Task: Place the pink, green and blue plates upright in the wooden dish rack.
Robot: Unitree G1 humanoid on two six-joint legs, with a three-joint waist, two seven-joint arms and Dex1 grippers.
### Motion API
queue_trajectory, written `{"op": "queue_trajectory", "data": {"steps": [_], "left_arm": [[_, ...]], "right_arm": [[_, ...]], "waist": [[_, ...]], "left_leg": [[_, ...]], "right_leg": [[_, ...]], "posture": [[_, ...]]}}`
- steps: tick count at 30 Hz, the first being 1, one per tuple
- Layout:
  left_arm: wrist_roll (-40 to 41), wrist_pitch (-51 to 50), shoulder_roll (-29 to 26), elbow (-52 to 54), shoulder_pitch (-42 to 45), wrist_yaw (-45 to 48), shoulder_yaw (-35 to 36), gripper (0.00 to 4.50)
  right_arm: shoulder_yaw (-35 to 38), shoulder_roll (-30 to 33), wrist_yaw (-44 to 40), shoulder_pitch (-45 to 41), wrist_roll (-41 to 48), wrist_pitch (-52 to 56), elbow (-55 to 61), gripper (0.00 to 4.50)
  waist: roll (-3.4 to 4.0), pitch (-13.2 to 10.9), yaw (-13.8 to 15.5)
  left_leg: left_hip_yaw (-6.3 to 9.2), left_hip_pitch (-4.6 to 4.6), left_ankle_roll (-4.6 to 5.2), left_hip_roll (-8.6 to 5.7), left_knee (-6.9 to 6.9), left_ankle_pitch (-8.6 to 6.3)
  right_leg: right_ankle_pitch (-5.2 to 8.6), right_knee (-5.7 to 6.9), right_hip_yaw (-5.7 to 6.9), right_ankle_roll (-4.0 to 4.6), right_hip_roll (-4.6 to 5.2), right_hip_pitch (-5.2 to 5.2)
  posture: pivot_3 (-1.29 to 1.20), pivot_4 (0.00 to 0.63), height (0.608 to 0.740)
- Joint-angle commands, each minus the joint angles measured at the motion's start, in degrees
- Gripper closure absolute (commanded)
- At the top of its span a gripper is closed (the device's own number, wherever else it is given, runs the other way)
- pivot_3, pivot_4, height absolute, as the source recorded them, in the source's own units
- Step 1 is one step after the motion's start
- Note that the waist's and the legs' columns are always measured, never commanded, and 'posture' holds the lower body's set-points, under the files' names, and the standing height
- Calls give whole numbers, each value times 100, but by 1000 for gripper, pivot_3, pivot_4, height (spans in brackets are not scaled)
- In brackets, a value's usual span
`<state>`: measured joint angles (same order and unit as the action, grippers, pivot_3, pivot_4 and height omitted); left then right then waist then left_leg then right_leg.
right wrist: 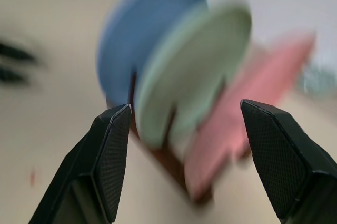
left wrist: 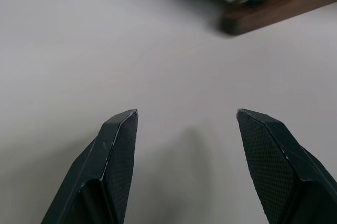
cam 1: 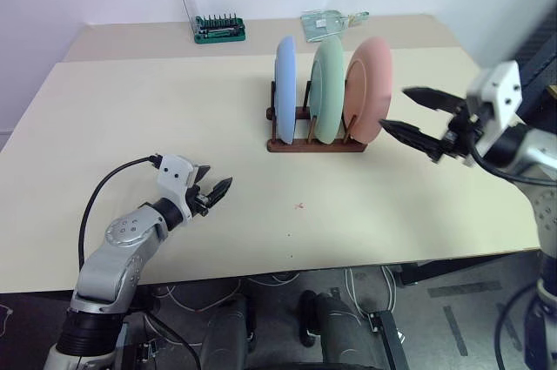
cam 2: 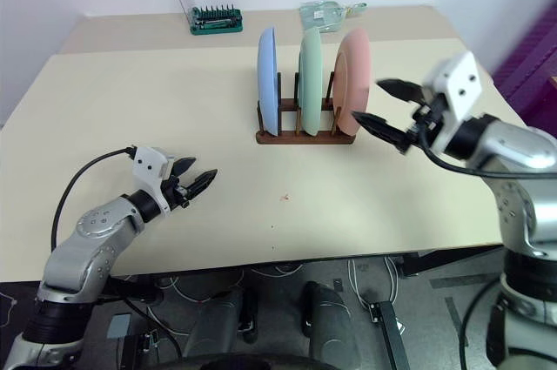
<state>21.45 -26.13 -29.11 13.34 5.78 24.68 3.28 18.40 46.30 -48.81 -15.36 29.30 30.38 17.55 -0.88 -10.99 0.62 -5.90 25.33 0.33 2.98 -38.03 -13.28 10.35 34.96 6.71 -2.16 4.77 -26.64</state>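
Three plates stand upright in the wooden dish rack at the table's middle: the blue plate on the left, the green plate in the centre, the pink plate on the right. My right gripper hovers just right of the pink plate, open and empty, apart from it. The right wrist view looks between its fingers at all three plates. My left gripper is low over the table near the front left, open, with nothing between its fingers; the rack lies ahead of it.
A green bit case with a clear raised lid stands at the back of the table. A clear glass item lies behind the rack. The table's front edge runs under my left arm.
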Motion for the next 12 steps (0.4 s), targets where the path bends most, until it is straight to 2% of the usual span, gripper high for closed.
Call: {"op": "queue_trajectory", "data": {"steps": [1,7,12], "left_arm": [[-176,264,-32,-59,64,14,202,1417],[-321,372,39,-17,-80,16,215,1417],[-392,344,168,108,-203,-120,244,1417]], "right_arm": [[-87,-128,217,156,-442,-548,-307,1139],[-431,-472,404,171,-927,-1277,-971,1139],[-589,-634,467,83,-1024,-1440,-1229,1139]], "waist": [[2,-1,-4],[3,-2,10],[3,-1,14]], "left_leg": [[-1,1,0,0,0,0],[-2,3,1,-1,-2,1],[-3,3,14,-4,-3,7]], "right_leg": [[0,0,0,0,0,-2],[-1,0,0,0,5,-2],[-2,1,-1,-1,9,0]], "posture": [[0,150,730],[0,150,730],[0,150,730]]}}
